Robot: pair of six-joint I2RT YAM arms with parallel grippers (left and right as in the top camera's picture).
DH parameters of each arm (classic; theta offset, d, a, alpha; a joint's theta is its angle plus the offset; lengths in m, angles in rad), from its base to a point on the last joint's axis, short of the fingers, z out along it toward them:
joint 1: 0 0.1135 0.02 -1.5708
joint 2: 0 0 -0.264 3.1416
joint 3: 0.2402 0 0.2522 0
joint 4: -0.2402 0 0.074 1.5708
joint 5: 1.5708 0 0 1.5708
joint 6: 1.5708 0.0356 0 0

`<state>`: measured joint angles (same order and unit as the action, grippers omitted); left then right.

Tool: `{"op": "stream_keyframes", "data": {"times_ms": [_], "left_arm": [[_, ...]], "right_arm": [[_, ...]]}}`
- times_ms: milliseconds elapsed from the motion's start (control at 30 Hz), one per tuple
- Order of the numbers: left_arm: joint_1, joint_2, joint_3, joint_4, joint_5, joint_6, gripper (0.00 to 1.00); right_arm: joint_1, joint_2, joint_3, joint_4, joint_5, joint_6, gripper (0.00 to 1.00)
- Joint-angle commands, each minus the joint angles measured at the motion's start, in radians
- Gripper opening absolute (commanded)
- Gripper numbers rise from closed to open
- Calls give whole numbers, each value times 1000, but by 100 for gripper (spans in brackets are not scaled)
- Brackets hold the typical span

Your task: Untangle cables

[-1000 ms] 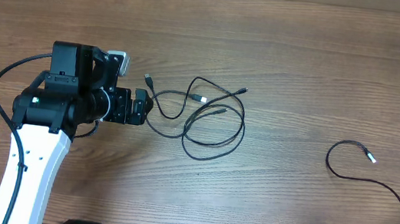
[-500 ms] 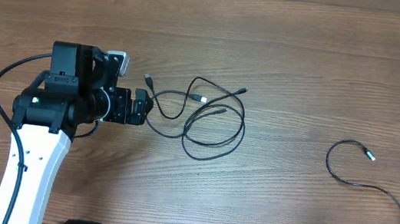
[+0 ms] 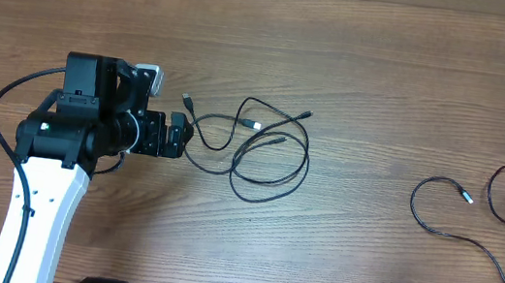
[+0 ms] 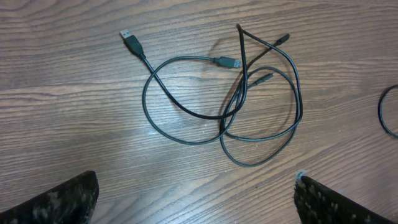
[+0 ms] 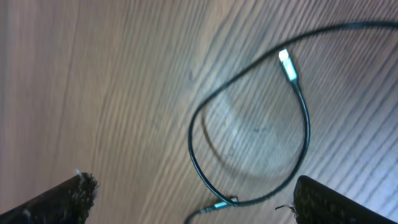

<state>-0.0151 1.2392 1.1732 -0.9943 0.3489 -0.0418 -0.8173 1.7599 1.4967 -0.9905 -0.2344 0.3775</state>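
- Overhead: the tangle [image 3: 277, 139] of looped cables lies mid-table [image 3: 344, 36], just right of the left gripper [image 3: 178, 137].
- Bare wood separates the tangle from a lone cable [image 3: 414, 204] well to the right. That cable trails down toward the right arm at the bottom corner.
- An edge cable [image 3: 491, 193] curls at the right border and runs out of frame.
- The table's far edge shows along the top, with open wood below it.
- Left wrist: the left gripper [image 4: 194, 186] is spread wide and holds nothing. The tangle [image 4: 233, 115] lies ahead, apart from both fingers.
- Right wrist: the right gripper [image 5: 193, 193] is spread too, above a loop [image 5: 305, 124] with a bright plug. Which cable this is, I cannot tell.
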Motion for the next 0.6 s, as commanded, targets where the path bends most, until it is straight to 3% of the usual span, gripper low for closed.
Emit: {"op": "stream_keyframes", "data": {"times_ms": [0, 200, 567], "left_arm": [[3, -11, 5, 5, 14, 27, 100], [3, -11, 5, 5, 14, 27, 100], [3, -11, 4, 5, 14, 27, 100]], "right_arm": [[14, 4, 8, -39, -71, -146, 100], [90, 4, -7, -82, -362, -256, 100], [500, 4, -76, -80, -363, -247, 100]]}}
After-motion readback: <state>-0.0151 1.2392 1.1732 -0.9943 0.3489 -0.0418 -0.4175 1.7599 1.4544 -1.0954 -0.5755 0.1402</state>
